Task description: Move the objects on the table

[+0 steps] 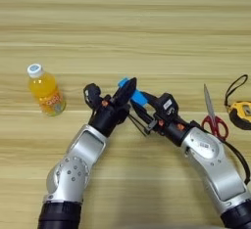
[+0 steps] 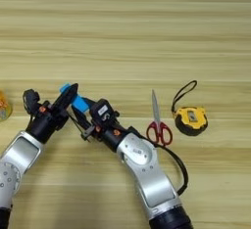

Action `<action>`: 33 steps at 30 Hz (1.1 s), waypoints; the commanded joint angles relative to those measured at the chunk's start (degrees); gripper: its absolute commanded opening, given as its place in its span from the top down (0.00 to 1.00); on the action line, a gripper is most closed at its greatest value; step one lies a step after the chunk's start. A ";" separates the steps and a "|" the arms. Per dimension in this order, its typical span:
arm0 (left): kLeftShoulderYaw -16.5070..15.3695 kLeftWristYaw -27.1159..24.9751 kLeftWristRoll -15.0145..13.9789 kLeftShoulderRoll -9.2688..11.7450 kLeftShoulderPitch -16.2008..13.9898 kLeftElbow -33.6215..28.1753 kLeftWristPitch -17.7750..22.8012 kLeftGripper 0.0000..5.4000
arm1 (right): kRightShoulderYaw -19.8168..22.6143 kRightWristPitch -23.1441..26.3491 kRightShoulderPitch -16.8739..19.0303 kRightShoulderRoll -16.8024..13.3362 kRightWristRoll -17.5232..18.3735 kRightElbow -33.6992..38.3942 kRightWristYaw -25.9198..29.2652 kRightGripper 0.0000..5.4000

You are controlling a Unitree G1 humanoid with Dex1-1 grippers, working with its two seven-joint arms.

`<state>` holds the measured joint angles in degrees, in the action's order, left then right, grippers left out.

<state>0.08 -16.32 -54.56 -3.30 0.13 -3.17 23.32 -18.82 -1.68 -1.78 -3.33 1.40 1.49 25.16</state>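
Meeting near the table's middle, my two grippers share the blue block (image 1: pixel 133 94). The left gripper (image 1: pixel 122 96) has one black finger laid over the block's upper end; I cannot tell whether its fingers grip it. The right gripper (image 1: pixel 142 106) is clamped on the block's lower end. The bottle (image 1: pixel 44 90) stands well off left on the table (image 1: pixel 147 32); scissors (image 1: pixel 212 116) and tape measure (image 2: pixel 191 119) lie right.

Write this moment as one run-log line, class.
left gripper: at blue block | right gripper: at block too | bottle: far left | scissors, tape measure: right
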 commanded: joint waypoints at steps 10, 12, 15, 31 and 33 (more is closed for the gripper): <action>0.14 0.76 0.23 -4.63 -0.48 -0.22 -0.31 0.84 | 0.13 1.21 -0.30 0.10 0.41 0.14 -0.54 0.74; 0.08 0.80 0.21 -4.70 -0.44 -0.12 -0.34 0.84 | 0.13 1.22 -0.36 0.08 0.44 0.04 -0.55 0.74; 0.00 0.82 0.12 -4.80 -0.41 -0.08 -0.38 0.84 | 0.14 1.27 -0.42 0.05 0.47 -0.01 -0.53 0.74; -0.13 0.61 0.03 -4.86 -0.35 0.05 -0.55 0.85 | 0.07 1.35 -0.51 -0.04 0.39 -0.26 -0.54 0.74; -0.17 0.69 0.19 -4.85 -0.32 0.14 -0.69 0.85 | 0.06 1.30 -0.51 -0.09 0.36 -0.34 -0.50 0.74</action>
<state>0.18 -16.56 -54.63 -3.30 -0.19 -3.34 23.30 -18.77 -1.00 -1.80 -3.29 2.12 1.47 25.16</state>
